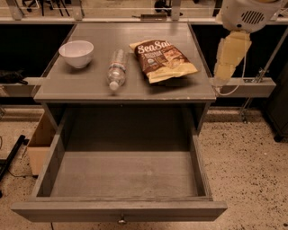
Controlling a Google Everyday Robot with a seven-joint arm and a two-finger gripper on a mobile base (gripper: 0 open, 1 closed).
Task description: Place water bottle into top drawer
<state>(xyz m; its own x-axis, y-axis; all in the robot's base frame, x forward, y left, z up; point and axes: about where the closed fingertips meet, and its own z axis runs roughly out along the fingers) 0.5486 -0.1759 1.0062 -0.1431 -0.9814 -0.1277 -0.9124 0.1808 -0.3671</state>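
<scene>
the bottle [117,68] lies on its side on the tabletop [81,85], cap toward the front, between bowl [76,53] and chip bag [164,58], ungrasped. the drawer [117,209] below is open and holds nothing, so grasp, carry and drop are all left. the gripper [223,69] hangs beyond the right edge, well apart; open or closed, i cannot tell. clear ribbed plastic, matte grey wood, crinkly bag.

site: office-like lab | speckled floor [252,161] below gripper [221,75] | grey table [85,83] to its left | chair wheels [32,4] far behind-left
</scene>
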